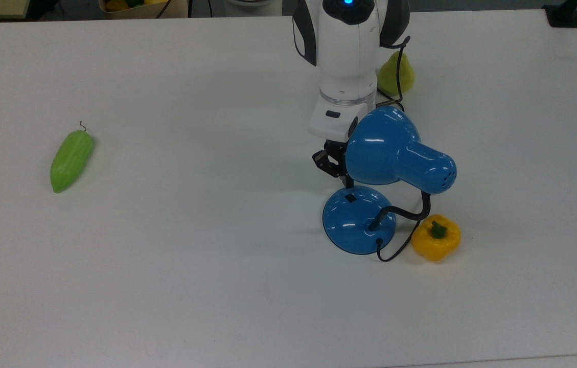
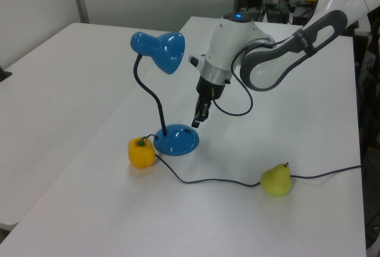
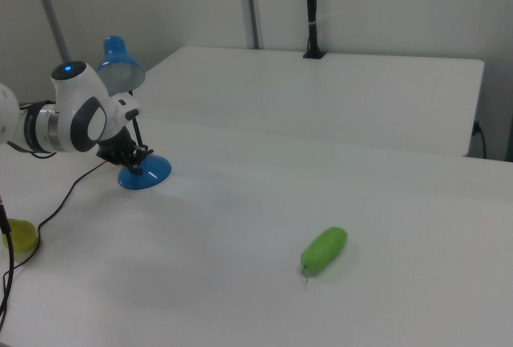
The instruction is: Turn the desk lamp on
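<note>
While the lamp (image 1: pixel 388 181) stands on the table (image 1: pixel 191 255), its base at four o'clock in the top view, the gripper (image 2: pixel 200 117) hangs just above the base's switch (image 1: pixel 350 197), fingers pressed together, grasping nothing. A pepper (image 1: pixel 436 237) sits at the base's three o'clock.

A white table (image 1: pixel 191 266) is carrying the desk lamp (image 1: pixel 360 220) just below the gripper (image 1: pixel 337 166), a yellow pepper (image 1: pixel 436 237) beside it, a pear (image 1: pixel 395 74) behind and a green gourd (image 1: pixel 71 159) far off.
</note>
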Action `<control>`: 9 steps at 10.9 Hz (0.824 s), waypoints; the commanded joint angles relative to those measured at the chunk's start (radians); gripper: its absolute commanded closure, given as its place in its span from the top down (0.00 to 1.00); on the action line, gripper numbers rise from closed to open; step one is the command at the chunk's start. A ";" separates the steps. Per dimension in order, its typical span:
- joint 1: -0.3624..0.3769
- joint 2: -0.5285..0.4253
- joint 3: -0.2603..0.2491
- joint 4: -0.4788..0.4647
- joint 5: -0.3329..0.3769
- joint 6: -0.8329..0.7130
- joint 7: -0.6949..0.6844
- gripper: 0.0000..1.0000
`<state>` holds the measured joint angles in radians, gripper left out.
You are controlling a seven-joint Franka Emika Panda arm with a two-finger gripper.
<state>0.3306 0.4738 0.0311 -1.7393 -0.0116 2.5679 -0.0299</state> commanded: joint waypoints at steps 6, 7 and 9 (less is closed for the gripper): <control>-0.010 0.042 0.015 -0.013 -0.016 0.140 0.015 0.00; -0.009 0.045 0.015 -0.011 -0.016 0.141 0.013 0.00; -0.007 0.060 0.015 0.006 -0.016 0.188 0.013 0.00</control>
<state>0.3307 0.5186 0.0317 -1.7392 -0.0116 2.6921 -0.0299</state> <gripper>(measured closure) 0.991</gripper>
